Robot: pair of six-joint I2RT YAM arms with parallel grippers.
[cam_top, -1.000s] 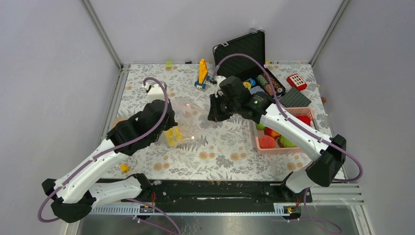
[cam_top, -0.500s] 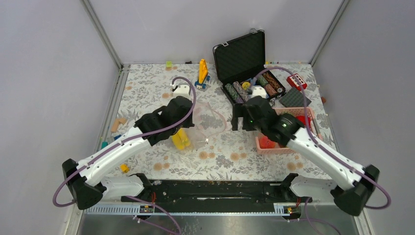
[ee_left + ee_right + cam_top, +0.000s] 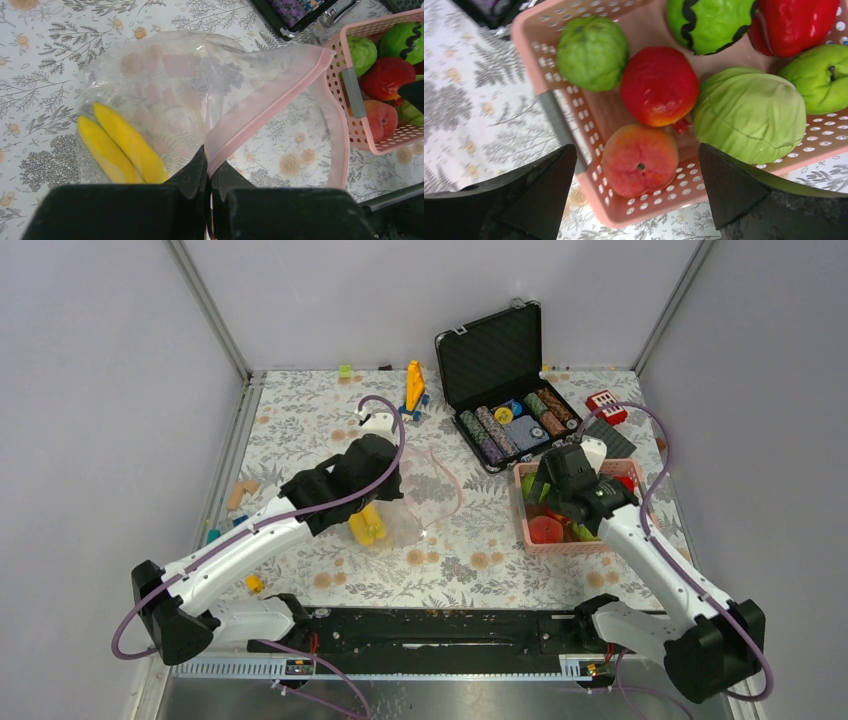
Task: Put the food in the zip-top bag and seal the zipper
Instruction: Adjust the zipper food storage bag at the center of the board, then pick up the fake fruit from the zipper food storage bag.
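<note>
The bag (image 3: 165, 85) lay on the flowered cloth (image 3: 450, 560), a little left of the middle, with its mouth turned toward the basket (image 3: 644, 212). Two bananas (image 3: 120, 150) lay inside it, side by side, at the closed end. The zipper (image 3: 270, 115) ran around the mouth as a pink loop, so the mouth stood open. The left gripper (image 3: 209, 170) had its jaws pressed together on one lip of the zipper.

The other food was in the basket, near the bag's mouth on the right side of the cloth. We saw a peach (image 3: 640, 159), a red fruit (image 3: 658, 86), a round green fruit (image 3: 591, 52), a cabbage (image 3: 751, 115), a green apple (image 3: 819, 77), a red pepper (image 3: 796, 25) and a striped green piece (image 3: 711, 22). The right gripper (image 3: 636, 150) hung over the basket with its jaws wide and nothing between them. The peach was directly under the gap.

Behind the basket stood an open black case (image 3: 490, 340) with rows of chips (image 3: 515, 425). The marks on the chips were too small for us to read. A red block (image 3: 605, 405) with white squares lay just beside the case.
</note>
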